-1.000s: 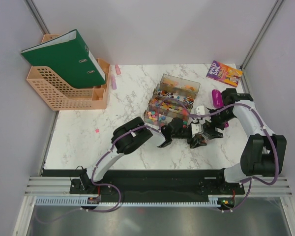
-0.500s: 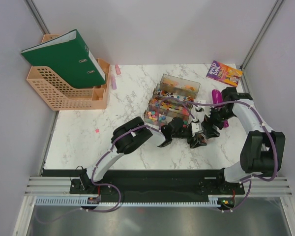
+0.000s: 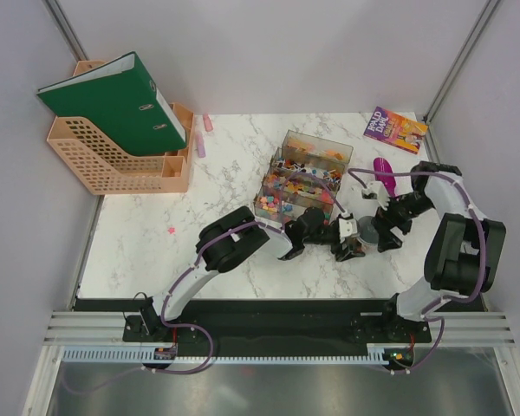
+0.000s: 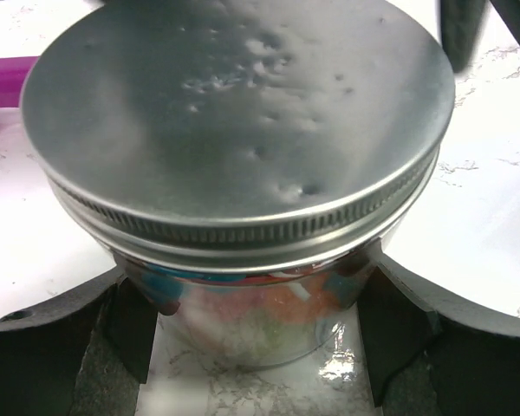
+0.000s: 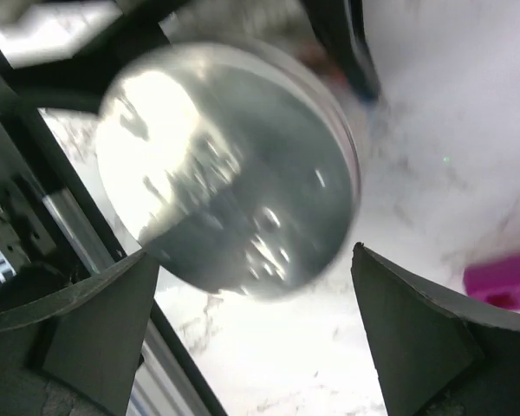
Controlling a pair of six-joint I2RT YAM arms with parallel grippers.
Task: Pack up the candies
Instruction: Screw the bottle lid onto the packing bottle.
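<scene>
A small clear round jar point(image 4: 243, 303) with a silver screw lid point(image 4: 234, 113) stands on the marble table. Through its glass show candies point(image 4: 277, 299) in orange, blue, pink and green. My left gripper point(image 4: 256, 325) is shut on the jar, one black finger on each side. In the top view the lid point(image 3: 367, 232) sits just right of the left gripper point(image 3: 345, 243). My right gripper point(image 5: 251, 347) is open and empty, fingers wide apart, with the blurred lid point(image 5: 234, 165) just beyond them. In the top view the right gripper point(image 3: 383, 224) is beside the jar. More candies point(image 3: 296, 186) fill the clear trays.
Three clear trays point(image 3: 317, 149) stand behind the jar. A purple scoop point(image 3: 383, 171) lies right of them and shows in the left wrist view point(image 4: 0, 74). A book point(image 3: 395, 129) lies at the back right. A peach file rack point(image 3: 113, 165) holds a green binder point(image 3: 113, 100) at the back left.
My right gripper has drawn back to the right, off the top of the jar, and the silver lid now shows on it. The left gripper has stayed on the jar.
</scene>
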